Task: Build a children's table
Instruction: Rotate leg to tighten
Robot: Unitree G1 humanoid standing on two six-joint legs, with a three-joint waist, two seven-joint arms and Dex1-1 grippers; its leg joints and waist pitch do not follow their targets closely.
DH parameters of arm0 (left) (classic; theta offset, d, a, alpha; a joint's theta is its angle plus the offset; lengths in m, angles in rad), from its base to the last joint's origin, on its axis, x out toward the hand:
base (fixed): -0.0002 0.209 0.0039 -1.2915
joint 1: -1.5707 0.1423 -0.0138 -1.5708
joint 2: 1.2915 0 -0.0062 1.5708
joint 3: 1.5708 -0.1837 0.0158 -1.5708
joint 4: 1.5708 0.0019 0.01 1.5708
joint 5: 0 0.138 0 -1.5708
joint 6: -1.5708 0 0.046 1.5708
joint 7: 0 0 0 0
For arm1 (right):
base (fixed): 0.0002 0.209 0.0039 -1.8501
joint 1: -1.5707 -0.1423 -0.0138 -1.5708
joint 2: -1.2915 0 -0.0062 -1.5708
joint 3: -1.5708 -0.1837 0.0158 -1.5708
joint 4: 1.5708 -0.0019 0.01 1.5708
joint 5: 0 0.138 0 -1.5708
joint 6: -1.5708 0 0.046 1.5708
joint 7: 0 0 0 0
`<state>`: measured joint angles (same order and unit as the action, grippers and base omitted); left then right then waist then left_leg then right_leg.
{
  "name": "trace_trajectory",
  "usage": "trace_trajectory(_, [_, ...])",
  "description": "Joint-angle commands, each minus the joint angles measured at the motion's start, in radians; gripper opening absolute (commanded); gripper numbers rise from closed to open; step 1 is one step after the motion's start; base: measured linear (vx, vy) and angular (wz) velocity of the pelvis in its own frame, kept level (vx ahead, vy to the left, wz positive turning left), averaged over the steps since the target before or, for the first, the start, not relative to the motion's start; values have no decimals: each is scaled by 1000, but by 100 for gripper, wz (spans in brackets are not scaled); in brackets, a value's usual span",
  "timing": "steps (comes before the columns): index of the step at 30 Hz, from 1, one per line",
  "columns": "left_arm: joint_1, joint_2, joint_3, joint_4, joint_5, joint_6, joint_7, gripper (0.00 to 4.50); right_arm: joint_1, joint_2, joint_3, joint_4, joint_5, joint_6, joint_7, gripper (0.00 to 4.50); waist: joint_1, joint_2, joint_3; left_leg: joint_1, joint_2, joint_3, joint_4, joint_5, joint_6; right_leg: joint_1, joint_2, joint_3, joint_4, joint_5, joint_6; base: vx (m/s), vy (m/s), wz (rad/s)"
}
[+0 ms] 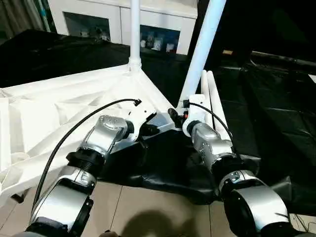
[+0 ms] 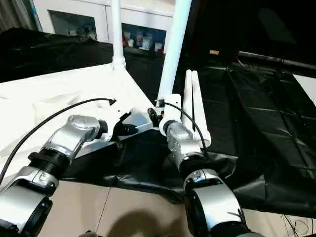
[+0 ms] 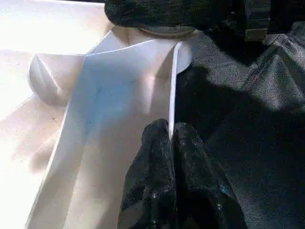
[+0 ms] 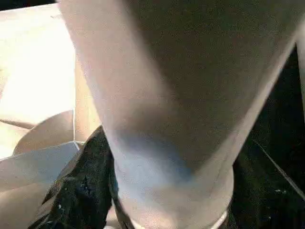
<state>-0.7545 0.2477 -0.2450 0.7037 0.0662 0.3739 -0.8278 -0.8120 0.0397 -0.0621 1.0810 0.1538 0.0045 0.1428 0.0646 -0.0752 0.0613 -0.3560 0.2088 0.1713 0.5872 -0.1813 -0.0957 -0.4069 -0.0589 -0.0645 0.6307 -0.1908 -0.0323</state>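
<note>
The white tabletop (image 1: 59, 108) lies upside down on the black-sheeted worktable, ribs up. One white leg (image 1: 135, 29) stands upright in its far corner socket. A second leg (image 1: 203, 47) leans to the right, its foot at the near right corner socket (image 3: 188, 47). My right gripper (image 1: 178, 114) is shut on this leg (image 4: 176, 95) just above the socket, one black finger (image 4: 76, 191) pressed to its side. My left gripper (image 1: 148, 129) is shut on the tabletop's thin rim (image 3: 172, 86) close to that corner. Two more legs (image 1: 215, 103) lie side by side on the sheet.
The black sheet (image 1: 276, 123) hangs over the worktable's front edge, with tiled floor (image 1: 148, 207) below. A white cabinet (image 1: 123, 22) with glass doors stands behind. A dark bar (image 1: 281, 59) runs along the far right.
</note>
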Motion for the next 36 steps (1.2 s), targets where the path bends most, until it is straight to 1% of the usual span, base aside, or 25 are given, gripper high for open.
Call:
trace_trajectory(1, [-1,30,29,33,29,-20,87,0,0,35,1,20,10,-3,79,328,3,11,-71,2,19,1,-64,-142,7,59,-79,53,-71,-128,-178,0,0,0])
trace_trajectory(2, [6,48,22,30,31,-24,64,0,-4,32,0,15,9,-32,137,345,2,9,-71,2,19,2,-64,-145,9,59,-78,53,-72,-133,-177,0,0,0])
trace_trajectory(3, [11,56,16,27,29,-36,46,0,-5,28,0,11,12,-37,155,345,1,10,-70,0,19,0,-65,-150,13,60,-79,53,-73,-142,-178,0,0,0])
trace_trajectory(4, [16,67,13,20,26,-31,32,0,-3,20,6,2,13,-37,184,352,-3,9,-70,-4,19,0,-65,-151,13,62,-78,52,-72,-146,-177,0,0,0])
trace_trajectory(5, [24,83,8,12,25,-47,5,0,1,8,21,-11,9,-35,223,362,-9,10,-70,-12,19,-6,-69,-151,11,67,-79,49,-72,-168,-168,0,0,0])
trace_trajectory(6, [26,87,7,11,25,-51,-2,0,2,5,25,-13,7,-36,232,377,-13,10,-70,-14,19,-7,-68,-147,9,70,-80,48,-73,-176,-164,0,0,0])
trace_trajectory(7, [34,102,9,1,19,-45,-27,0,7,-10,39,-28,1,-22,260,387,-16,13,-71,-9,20,-6,-66,-138,7,66,-80,49,-72,-168,-170,0,0,0])
trace_trajectory(9, [51,127,13,-19,0,-41,-81,0,19,-41,65,-60,-5,7,322,387,-17,14,-72,-3,22,-4,-63,-118,22,64,-80,51,-68,-114,-200,0,0,0])
trace_trajectory(10, [63,145,18,-34,-12,-41,-115,0,33,-67,87,-94,-9,27,373,387,-17,16,-72,-3,23,-3,-63,-111,27,64,-80,51,-66,-96,-208,0,0,0])
trace_trajectory(11, [85,181,17,-57,-29,-77,-186,0,60,-110,123,-151,-19,44,471,387,-15,18,-72,-1,23,-3,-62,-101,38,64,-78,51,-65,-66,-220,0,0,0])
trace_trajectory(12, [85,181,17,-57,-29,-77,-186,0,60,-110,123,-151,-19,44,471,387,-16,16,-73,-2,24,-2,-61,-84,46,66,-76,51,-59,-22,-228,0,0,0])
trace_trajectory(13, [99,209,11,-72,-39,-95,-237,0,77,-137,137,-182,-25,47,528,387,-15,19,-74,1,24,-2,-61,-83,48,65,-77,51,-59,-11,-234,0,0,0])
trace_trajectory(14, [104,220,9,-78,-43,-99,-255,0,82,-146,139,-192,-28,48,547,387,-15,17,-73,1,23,-1,-62,-89,51,65,-77,51,-58,-3,-244,0,0,0])
trace_trajectory(15, [112,238,6,-87,-59,-106,-295,0,91,-161,145,-203,-34,44,588,387,-15,24,-72,4,23,0,-62,-101,47,62,-77,52,-59,-12,-248,0,0,0])
trace_trajectory(16, [119,253,5,-95,-70,-110,-326,0,100,-175,152,-214,-38,43,626,387,-15,26,-71,5,25,-1,-63,-116,44,62,-78,51,-62,-26,-249,0,0,0])
trace_trajectory(17, [141,284,-4,-121,-93,-166,-405,0,116,-197,166,-236,-38,47,689,387,-15,22,-71,3,26,-2,-64,-141,38,66,-80,53,-64,-55,-247,0,0,0])
trace_trajectory(18, [141,284,-4,-121,-93,-166,-405,0,116,-197,166,-236,-38,47,689,387,-15,22,-71,3,26,-2,-64,-141,38,66,-80,53,-64,-55,-247,0,0,0])
trace_trajectory(19, [148,298,-8,-135,-99,-156,-435,0,123,-205,173,-248,-31,55,715,387,-15,28,-69,7,27,-1,-66,-153,31,60,-78,53,-66,-66,-249,0,0,0])
trace_trajectory(20, [158,313,-14,-151,-105,-155,-471,0,131,-213,181,-263,-25,64,742,387,-14,29,-68,10,28,-2,-67,-164,23,60,-77,53,-66,-76,-251,0,0,0])
trace_trajectory(24, [171,353,-24,-194,-123,-113,-546,0,171,-241,231,-349,1,115,845,387,-7,30,-66,13,29,-1,-69,-184,12,59,-76,54,-68,-106,-244,0,0,0])
trace_trajectory(26, [169,359,-25,-201,-125,-113,-555,0,179,-244,241,-363,-3,121,858,387,-3,30,-65,13,30,-1,-70,-186,7,56,-77,54,-69,-112,-242,0,0,0])
trace_trajectory(29, [164,363,-26,-208,-134,-111,-574,0,186,-236,241,-365,-20,120,876,352,1,28,-66,13,27,-1,-69,-184,-3,56,-78,55,-69,-122,-237,0,0,0])
trace_trajectory(30, [164,363,-26,-208,-134,-111,-574,0,186,-236,241,-365,-20,120,876,352,1,28,-66,13,27,-1,-69,-184,-3,56,-78,55,-69,-122,-237,0,0,0])
trace_trajectory(33, [169,364,-29,-221,-137,-109,-580,0,190,-230,238,-366,-18,123,884,323,1,26,-68,9,26,-2,-68,-160,-2,60,-78,55,-65,-95,-236,0,0,0])
trace_trajectory(36, [173,364,-30,-231,-138,-102,-582,0,197,-233,244,-378,-12,131,887,295,1,26,-68,10,26,-2,-69,-159,-1,60,-78,54,-65,-92,-236,0,0,0])
